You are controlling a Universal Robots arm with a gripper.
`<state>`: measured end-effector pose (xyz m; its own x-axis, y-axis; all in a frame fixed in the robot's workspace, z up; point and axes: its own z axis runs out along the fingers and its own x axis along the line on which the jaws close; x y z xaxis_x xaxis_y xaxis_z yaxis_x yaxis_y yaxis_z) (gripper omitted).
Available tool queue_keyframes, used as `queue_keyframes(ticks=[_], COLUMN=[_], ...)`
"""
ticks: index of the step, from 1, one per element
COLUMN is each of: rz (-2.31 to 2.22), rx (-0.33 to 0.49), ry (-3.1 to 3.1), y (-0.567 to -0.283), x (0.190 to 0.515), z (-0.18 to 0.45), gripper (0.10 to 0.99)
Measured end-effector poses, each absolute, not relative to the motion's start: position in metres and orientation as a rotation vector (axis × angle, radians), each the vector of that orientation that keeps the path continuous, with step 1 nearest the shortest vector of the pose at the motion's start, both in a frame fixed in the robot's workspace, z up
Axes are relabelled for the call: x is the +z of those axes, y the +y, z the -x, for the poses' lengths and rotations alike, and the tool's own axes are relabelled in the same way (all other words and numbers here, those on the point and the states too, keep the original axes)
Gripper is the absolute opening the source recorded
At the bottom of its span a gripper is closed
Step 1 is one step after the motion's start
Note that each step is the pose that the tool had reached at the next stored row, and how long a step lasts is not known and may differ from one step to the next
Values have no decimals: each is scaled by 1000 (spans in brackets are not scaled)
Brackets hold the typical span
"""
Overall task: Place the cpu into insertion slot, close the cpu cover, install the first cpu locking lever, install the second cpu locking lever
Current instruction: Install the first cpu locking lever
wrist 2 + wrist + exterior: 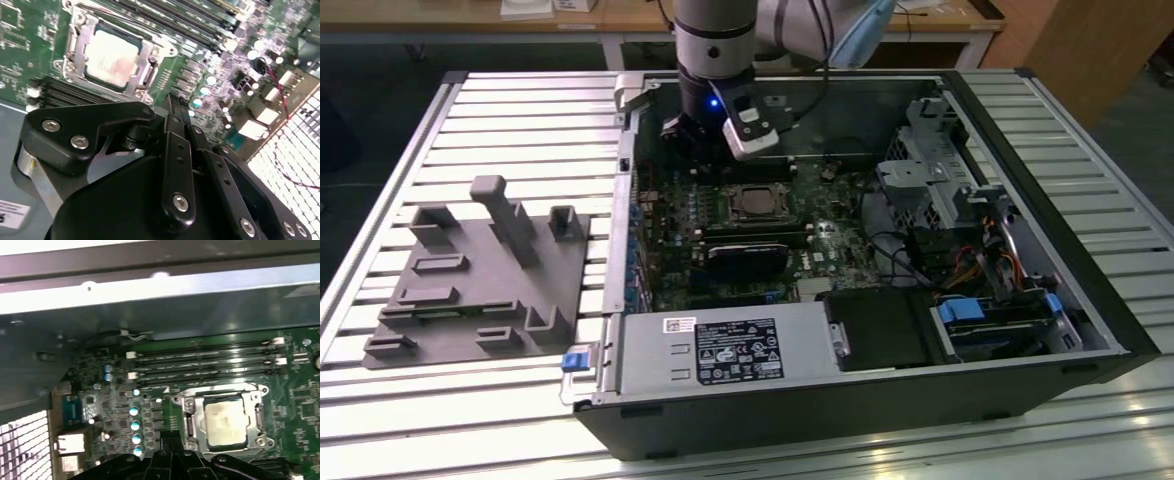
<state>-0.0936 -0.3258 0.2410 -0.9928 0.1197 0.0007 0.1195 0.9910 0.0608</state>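
A slatted metal counter [494, 110] carries an open computer case [1097, 290], with a grey moulded fixture [467, 290] lying beside it on the exterior view's left. The arm stands inside the case, over the far part of the green motherboard [674, 260]. The cpu [111, 57] lies flat in its socket, and the cpu cover [155, 47] lies down around it as a silvery frame, with the chip showing through its window. In the second wrist view the gripper [171, 102] hangs just beside the socket, above the board, its fingers drawn together at the tips with nothing between them. In the first wrist view, memory slots [200, 365] run between the socket and the case wall.
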Motion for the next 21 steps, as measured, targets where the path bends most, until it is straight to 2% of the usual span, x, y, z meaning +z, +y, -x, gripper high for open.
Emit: queue_keyframes(ticks=[8, 17, 21], rz=[-187, -187, -187], rx=[198, 356, 375], ry=[3131, 3123, 3121], y=[-326, -326, -326], x=[241, 241, 241], z=[102, 109, 109], gripper=[106, 106, 106])
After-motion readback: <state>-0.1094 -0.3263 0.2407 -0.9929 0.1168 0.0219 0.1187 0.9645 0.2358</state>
